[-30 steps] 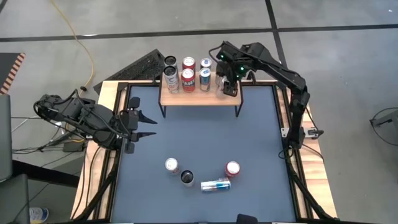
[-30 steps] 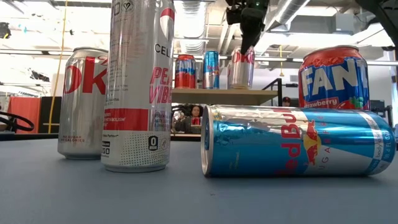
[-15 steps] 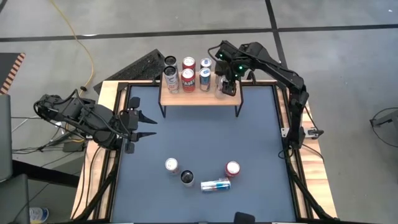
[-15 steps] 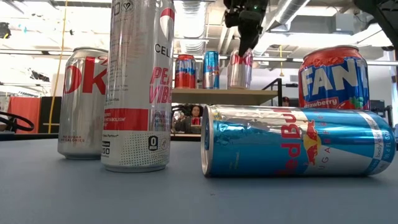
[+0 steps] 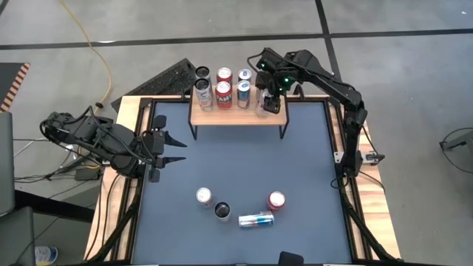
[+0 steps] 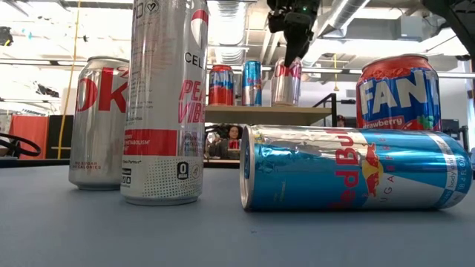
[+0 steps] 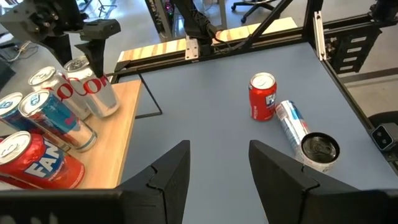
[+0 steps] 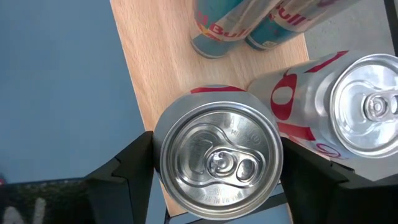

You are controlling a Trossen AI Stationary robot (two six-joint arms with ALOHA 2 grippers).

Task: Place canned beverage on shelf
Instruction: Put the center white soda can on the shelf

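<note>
My right gripper straddles a silver can on the shelf, jaws parted, not pinching. Left gripper waits half-open, empty.

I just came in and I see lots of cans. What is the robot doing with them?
The robot is putting drink cans on a small wooden shelf. Its right gripper is over a silver and red can standing on the shelf, with a finger on each side of it. Other cans stand there too. Four more cans wait on the table. The left gripper waits, open, at the table's left side.
</note>
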